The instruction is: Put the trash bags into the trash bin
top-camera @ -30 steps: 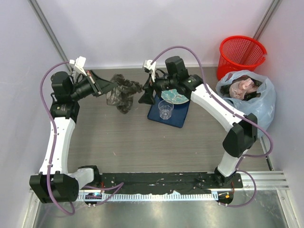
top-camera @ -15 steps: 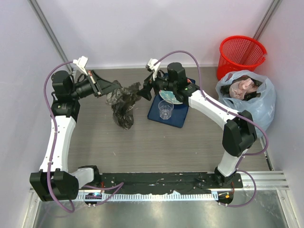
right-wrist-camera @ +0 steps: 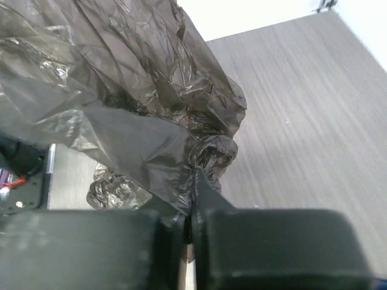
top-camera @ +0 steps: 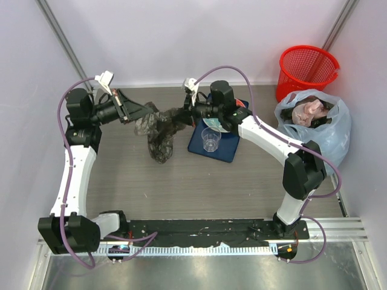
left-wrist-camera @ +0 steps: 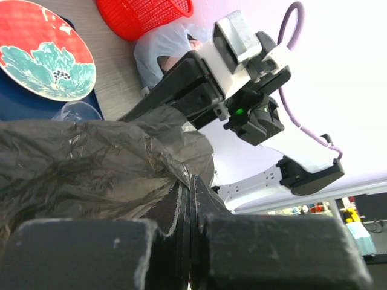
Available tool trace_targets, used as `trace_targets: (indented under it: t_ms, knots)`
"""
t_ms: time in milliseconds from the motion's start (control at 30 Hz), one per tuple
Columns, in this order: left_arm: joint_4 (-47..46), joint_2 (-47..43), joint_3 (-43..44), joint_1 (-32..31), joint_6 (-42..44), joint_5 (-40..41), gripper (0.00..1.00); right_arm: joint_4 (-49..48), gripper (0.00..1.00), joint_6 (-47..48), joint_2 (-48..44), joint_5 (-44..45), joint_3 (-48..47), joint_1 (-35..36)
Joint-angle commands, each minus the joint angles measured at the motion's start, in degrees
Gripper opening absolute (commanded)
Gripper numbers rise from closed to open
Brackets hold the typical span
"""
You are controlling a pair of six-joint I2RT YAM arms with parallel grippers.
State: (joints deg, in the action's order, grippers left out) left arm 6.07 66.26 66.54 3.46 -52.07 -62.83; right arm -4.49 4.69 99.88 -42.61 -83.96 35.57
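L tool (left-wrist-camera: 190, 190), R tool (right-wrist-camera: 192, 193) — wrist-only bag (right-wrist-camera: 121, 72) pinches

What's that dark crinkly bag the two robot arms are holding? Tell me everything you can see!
The trash bag is thin, crinkly plastic, dark grey-brown and a bit see-through. It is crumpled, not flat. The left pincer and the right pincer are each shut on its top, so it stretches between them and the rest hangs in a wrinkly bunch over the table. Whether its bottom touches the table cannot be told. It is not in the red trash bin.
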Motion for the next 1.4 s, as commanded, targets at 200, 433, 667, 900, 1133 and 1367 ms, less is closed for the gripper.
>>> trace_targets:
  t_ms: [200,433,667,900,1133,1367]
  knots:
    - [27.5,18.9,24.9,2.4,29.7,22.0,0.2,-0.3,0.01,-27.3,-2.4,-8.0,-1.4,-0.5]
    - [26.5,19.0,21.2,7.2,27.2,20.4,0.53,-16.8,0.01,-52.4,4.3,-7.0,0.0,-2.7]
    - [20.6,6.4,4.5,19.3,20.4,18.8,0.76,-23.3,0.01,-60.8,8.5,-6.3,-0.6,-3.5]
    - [5.7,-11.8,-23.1,18.8,5.4,14.7,0.83,-24.6,0.01,-63.0,9.3,-4.9,-1.2,-3.6]
    - [-9.5,-13.7,-28.1,10.9,0.7,21.8,0.88,-26.4,0.01,-65.3,10.0,-4.9,-0.9,-3.2]
    - [-16.5,-4.3,-26.0,1.4,-4.5,29.7,0.88,-27.1,0.01,-65.4,9.6,-4.9,-0.4,-2.4]
